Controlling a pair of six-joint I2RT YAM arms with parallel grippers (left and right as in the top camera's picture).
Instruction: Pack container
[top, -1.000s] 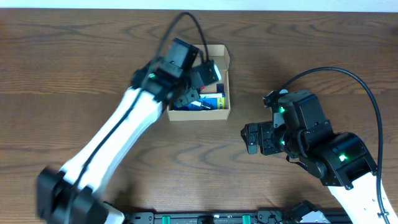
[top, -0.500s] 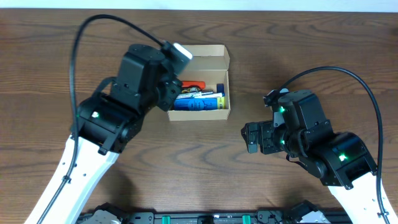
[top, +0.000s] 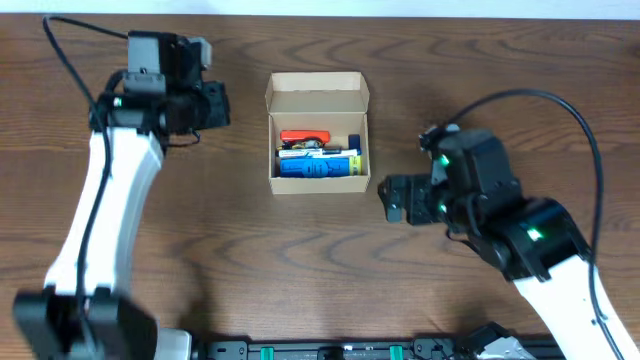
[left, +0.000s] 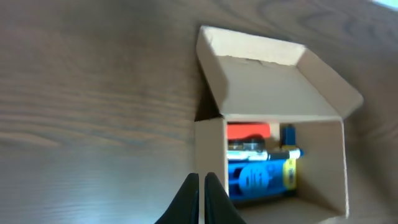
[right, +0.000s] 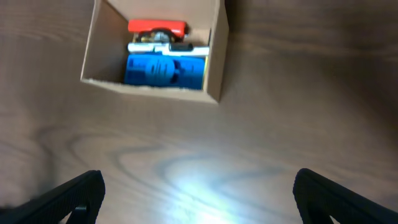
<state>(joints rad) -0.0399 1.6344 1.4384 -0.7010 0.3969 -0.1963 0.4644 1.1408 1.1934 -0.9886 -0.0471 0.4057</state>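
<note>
container (top: 320, 184): set at the centre of the table (top: 500, 60) in the overhead view, mouth up; touched by neither claw.
lid flap (top: 318, 97): stood open on the 12 o'clock edge; hinge line runs 9–3.
contents: orange-red item (top: 304, 136) toward 12, pale marker (top: 315, 150) in the middle, blue item (top: 318, 166) toward 6; all laid 9–3.
left gripper (top: 220, 105): pressed together, nothing pinched; placed at 9–10 o'clock of the container, apart from it, tips pointed to 3.
right gripper (top: 388, 198): spread wide, nothing between the fingers; placed just off the container's 4 o'clock corner, tips pointed to 9.
bearing from left claw: lid flap at 3 o'clock, container body at 3–4.
bearing from right claw: container body at 10 o'clock, lid flap at 11, beyond the open mouth.
nearer arm: right is judged nearer to the body; left is level with the flap, off its 9 o'clock end.
step judged: packing looks done; flap is yet to be folded down.
key relation: flap must be swung from 12 toward 6, square to the 9–3 hinge, so contact is needed on its far 12 o'clock face.
risk: the light container may be shoved along the table rather than closed; the 6 o'clock wall would need bracing.
</note>
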